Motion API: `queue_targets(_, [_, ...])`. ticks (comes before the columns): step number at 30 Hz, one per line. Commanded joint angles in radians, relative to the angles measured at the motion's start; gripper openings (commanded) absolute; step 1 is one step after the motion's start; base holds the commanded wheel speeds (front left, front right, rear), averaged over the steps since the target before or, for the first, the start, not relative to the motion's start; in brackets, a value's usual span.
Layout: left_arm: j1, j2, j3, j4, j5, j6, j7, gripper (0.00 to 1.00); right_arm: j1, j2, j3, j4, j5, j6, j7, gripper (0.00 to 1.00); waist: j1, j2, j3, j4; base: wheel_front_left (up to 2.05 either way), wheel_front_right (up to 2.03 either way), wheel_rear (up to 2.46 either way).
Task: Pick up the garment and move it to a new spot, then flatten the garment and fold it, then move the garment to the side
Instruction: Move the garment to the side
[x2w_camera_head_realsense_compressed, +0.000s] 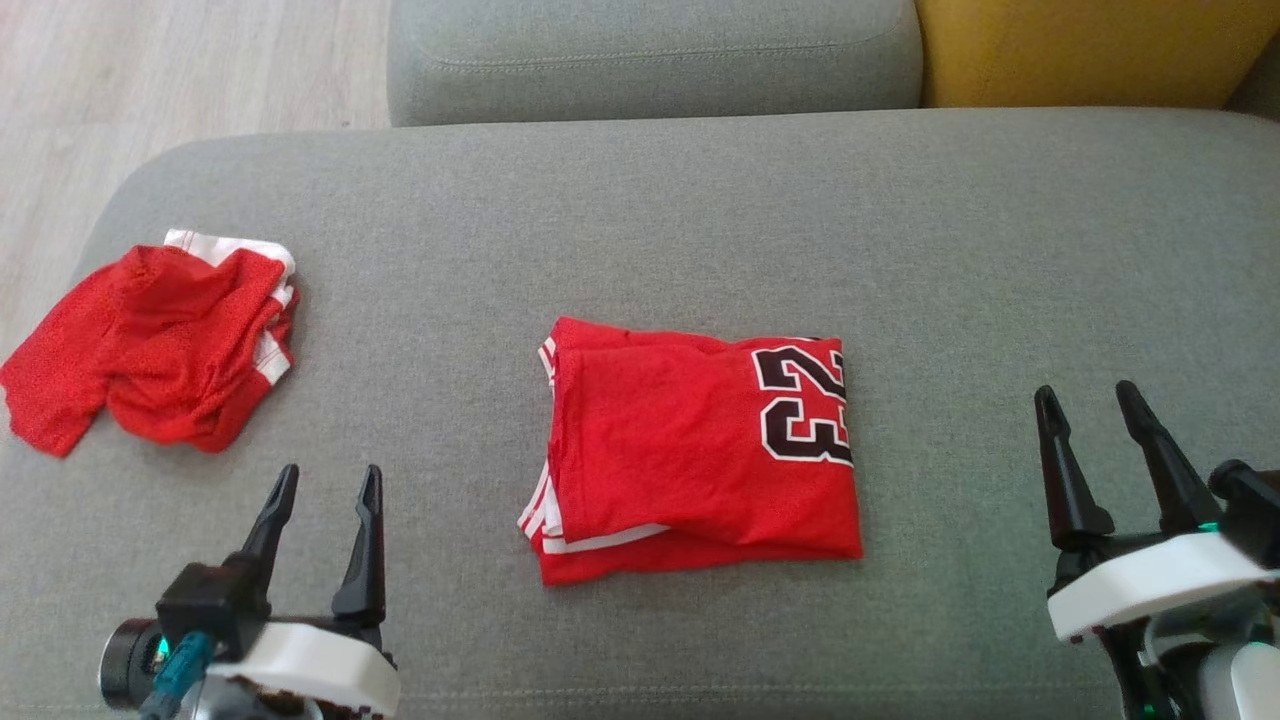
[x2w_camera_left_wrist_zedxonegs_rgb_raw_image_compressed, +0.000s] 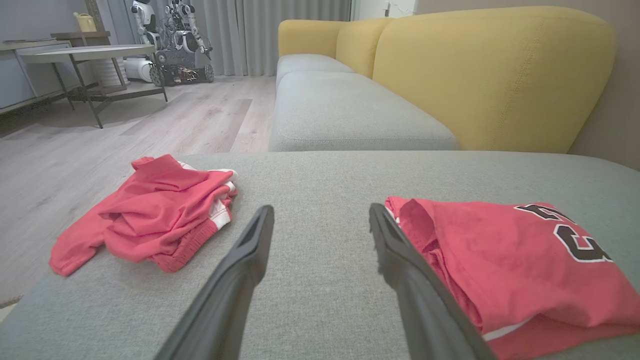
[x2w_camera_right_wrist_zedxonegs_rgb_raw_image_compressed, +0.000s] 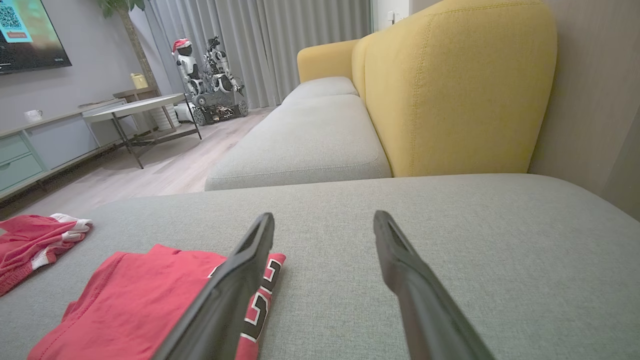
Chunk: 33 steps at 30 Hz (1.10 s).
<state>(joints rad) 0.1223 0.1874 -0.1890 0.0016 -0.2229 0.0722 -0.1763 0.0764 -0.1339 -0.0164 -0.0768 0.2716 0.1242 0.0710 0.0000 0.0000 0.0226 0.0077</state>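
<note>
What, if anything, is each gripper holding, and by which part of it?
Nothing is held. The left gripper and right gripper have open, empty jaws, one on each side of the folded jersey, not touching it.

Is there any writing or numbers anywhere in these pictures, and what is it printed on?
"23": black digits edged white, on the folded red jersey, turned sideways in the head view.
Wall screen: a QR code with a line of text below, too small to read.
Nothing else readable.
</note>
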Motion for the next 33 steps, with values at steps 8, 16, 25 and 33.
queue_targets(8, [-0.053, 0.019, 0.025, -0.035, -0.009, 0.013, -0.001, 1.00, -0.030, -0.015, 0.019, -0.020, -0.004, 0.007, 0.010, 1.00, 0.0000, 0.0000, 0.002, 0.000, 0.00, 0.00, 0.00])
queue_targets(16, [-0.133, 0.012, 0.003, -0.040, 0.001, 0.005, -0.012, 1.00, -0.105, -0.007, 0.069, 0.047, 0.019, 0.007, -0.004, 1.00, 0.0000, 0.0000, 0.089, 0.031, 0.00, 0.00, 0.00])
queue_targets(25, [-0.232, -0.010, -0.033, 0.007, 0.006, -0.023, -0.048, 1.00, -0.218, 0.001, 0.203, 0.262, 0.052, 0.007, -0.010, 1.00, 0.0000, 0.0000, 0.170, 0.093, 0.00, 0.00, 0.00])
queue_targets(33, [-0.288, -0.029, -0.043, 0.048, 0.007, -0.036, -0.075, 1.00, -0.294, 0.001, 0.241, 0.464, 0.077, 0.007, 0.023, 1.00, 0.0000, 0.0000, 0.222, 0.128, 0.00, 0.00, 0.00])
